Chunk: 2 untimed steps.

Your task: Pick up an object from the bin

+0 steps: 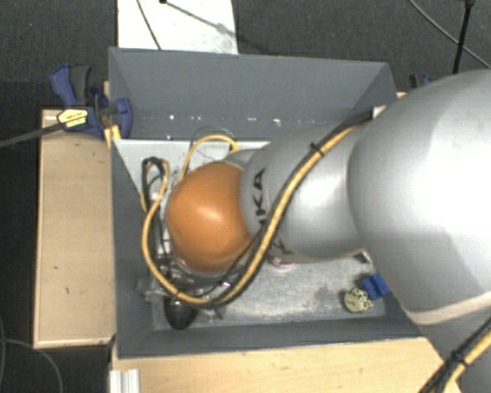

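Observation:
My gripper (182, 295) reaches down into the bin's front left corner, with just its dark metal lower part showing beneath the arm's orange cover. A dark rounded shape (178, 316) lies right under it on the bin floor; I cannot tell whether it is a loose thing or part of the gripper. Far off at the front right lies a small cream-coloured knobbly thing (358, 300), with a small blue piece (376, 286) touching it on its right.
The big silver arm comes in from the right and hides most of the bin's floor. Yellow and black cables loop around the orange cover. A pale pinkish sliver (280, 263) peeks out under the arm near the bin's middle.

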Motion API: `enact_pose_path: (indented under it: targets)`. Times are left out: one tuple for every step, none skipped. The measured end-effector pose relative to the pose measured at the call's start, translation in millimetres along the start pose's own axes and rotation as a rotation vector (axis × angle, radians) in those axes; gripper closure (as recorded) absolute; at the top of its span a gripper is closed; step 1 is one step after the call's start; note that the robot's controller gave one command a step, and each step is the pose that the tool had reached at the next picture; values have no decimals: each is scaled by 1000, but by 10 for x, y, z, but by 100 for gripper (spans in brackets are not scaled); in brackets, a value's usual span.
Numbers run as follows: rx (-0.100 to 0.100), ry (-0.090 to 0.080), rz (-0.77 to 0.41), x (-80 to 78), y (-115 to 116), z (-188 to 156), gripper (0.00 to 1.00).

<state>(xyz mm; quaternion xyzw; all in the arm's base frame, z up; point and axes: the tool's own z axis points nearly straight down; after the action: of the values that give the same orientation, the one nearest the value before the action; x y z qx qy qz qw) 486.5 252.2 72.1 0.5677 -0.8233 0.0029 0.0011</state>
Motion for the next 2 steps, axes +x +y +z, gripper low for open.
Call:
enact_pose_path:
  targets:
    - [0, -5, 4, -16, 5, -9, 100]
    - [5, -9, 0, 512, -684, -1161, 100]
